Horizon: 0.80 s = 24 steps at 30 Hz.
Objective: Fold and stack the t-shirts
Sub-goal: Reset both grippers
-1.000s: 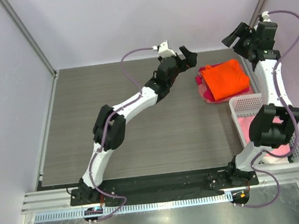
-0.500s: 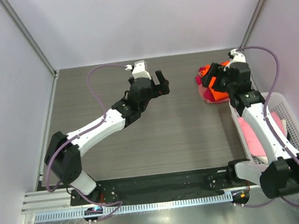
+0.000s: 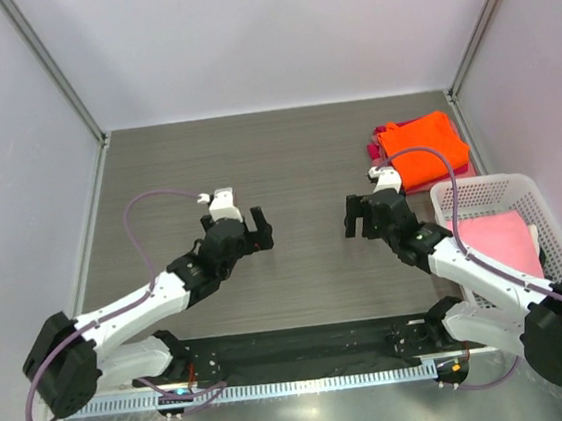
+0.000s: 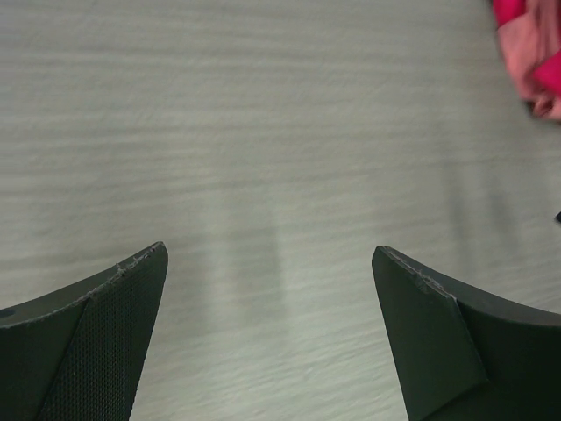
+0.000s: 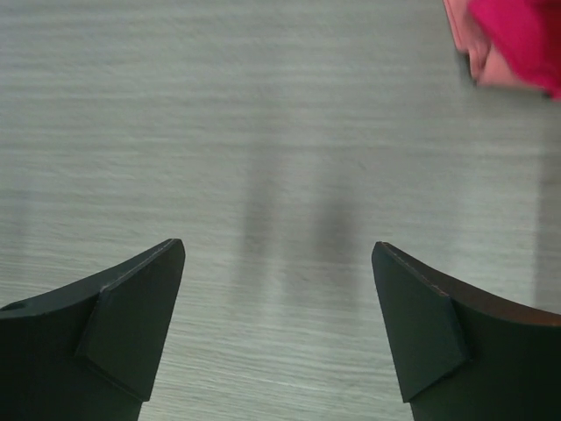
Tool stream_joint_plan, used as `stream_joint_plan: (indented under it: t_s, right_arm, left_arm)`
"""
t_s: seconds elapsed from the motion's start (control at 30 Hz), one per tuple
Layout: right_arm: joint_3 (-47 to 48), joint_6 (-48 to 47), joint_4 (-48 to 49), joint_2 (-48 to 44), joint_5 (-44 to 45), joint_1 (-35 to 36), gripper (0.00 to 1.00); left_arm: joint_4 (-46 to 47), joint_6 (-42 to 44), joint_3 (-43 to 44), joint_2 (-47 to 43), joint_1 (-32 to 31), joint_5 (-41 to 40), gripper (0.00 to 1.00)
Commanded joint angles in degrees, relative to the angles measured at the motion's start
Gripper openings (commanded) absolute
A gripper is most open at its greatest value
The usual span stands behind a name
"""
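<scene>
No readable text

We find no lettering, label, brand, number or sign that we can read in any view. The folded t-shirts [image 3: 424,150] at the far right are plain-coloured, and the white basket [image 3: 479,183] and the grey desk [image 3: 287,170] show us no legible marking.

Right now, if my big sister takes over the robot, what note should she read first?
Left hand: open, empty, over bare table.
Right hand: open, empty, over the table too.
Done: orange t-shirt folded on top of the magenta-red t-shirt, far right of the table.
To do: pink t-shirt lies in the white basket; probably fold and stack it next.
</scene>
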Motion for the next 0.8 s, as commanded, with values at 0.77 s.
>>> stream_joint_plan:
  t_s: [0.77]
  right_arm:
    - [-13.4, 4.4, 17.2, -3.7, 2.1, 0.0, 0.98]
  left_arm:
    - [-3.7, 7.1, -20.4, -37.2, 0.1, 2.8, 0.97]
